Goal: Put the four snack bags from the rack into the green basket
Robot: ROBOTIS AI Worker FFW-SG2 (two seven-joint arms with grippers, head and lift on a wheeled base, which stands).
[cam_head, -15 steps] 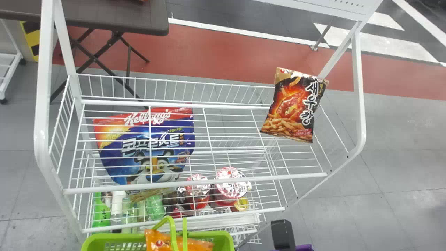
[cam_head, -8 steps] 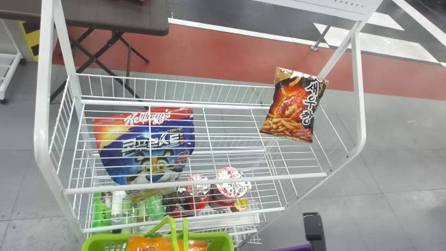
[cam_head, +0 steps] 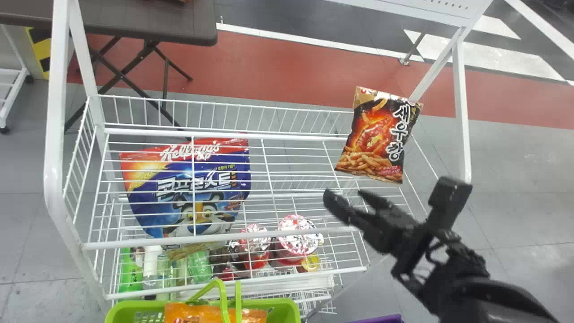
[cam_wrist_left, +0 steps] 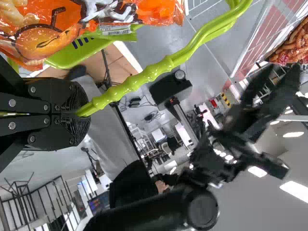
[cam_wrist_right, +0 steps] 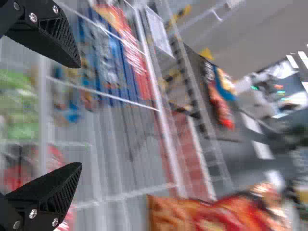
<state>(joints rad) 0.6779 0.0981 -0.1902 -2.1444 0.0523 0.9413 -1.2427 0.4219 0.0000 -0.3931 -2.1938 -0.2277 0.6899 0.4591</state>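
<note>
Right pincer (cam_head: 345, 194) is hanging spread, empty; black snack bag (cam_head: 376, 137) is resting ahead of it on the rack (cam_head: 134, 243). Step judged: approaching for pickup. Next move is probably requiring alignment, then closing on the bag.

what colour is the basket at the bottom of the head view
The basket is bright green, best seen in the head view.

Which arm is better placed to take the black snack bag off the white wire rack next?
Right, probably: the right gripper is open and empty near the bag, while the left gripper is clamped on the green plastic handle.
</note>
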